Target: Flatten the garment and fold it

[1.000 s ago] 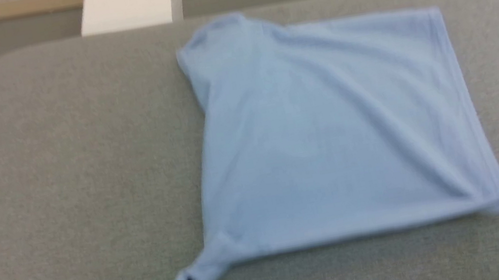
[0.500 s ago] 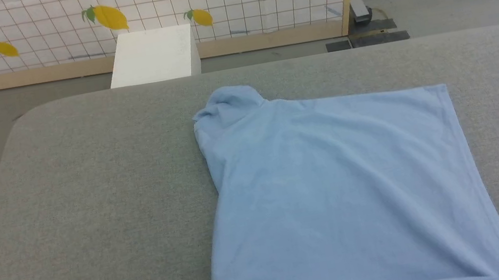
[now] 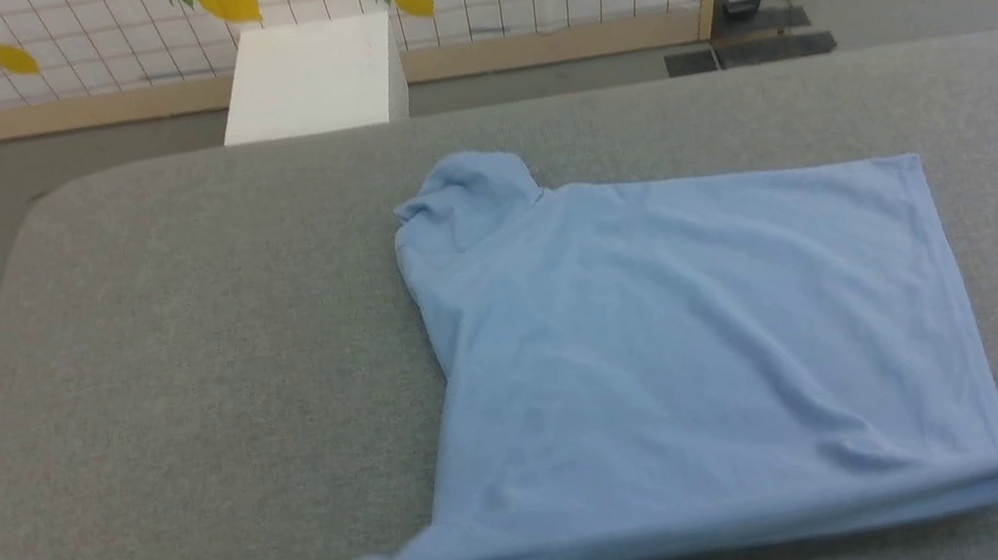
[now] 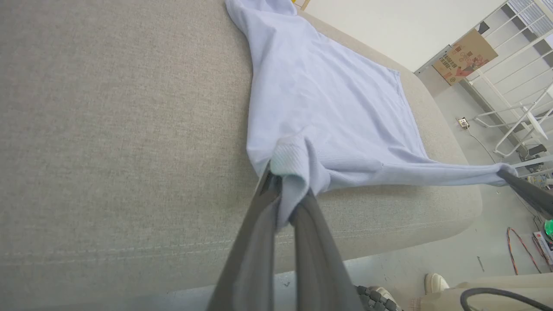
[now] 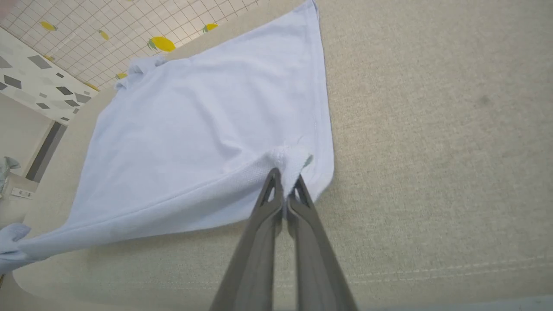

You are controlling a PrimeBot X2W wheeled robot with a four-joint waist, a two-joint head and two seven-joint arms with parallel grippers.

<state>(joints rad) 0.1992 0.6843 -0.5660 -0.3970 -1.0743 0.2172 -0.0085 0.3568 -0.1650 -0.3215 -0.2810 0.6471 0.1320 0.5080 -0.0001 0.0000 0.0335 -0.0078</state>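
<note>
Now one garment point(image 3: 693, 349) stretches between two pairs of jaws, each pinching one near corner.

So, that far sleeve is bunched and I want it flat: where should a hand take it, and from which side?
Probably the sleeve by its outer edge, coming from the robot's left over the bare cushion. It is crumpled at the garment's far left corner, with the shirt body spreading to the right, so pulling leftward should open it.
</note>
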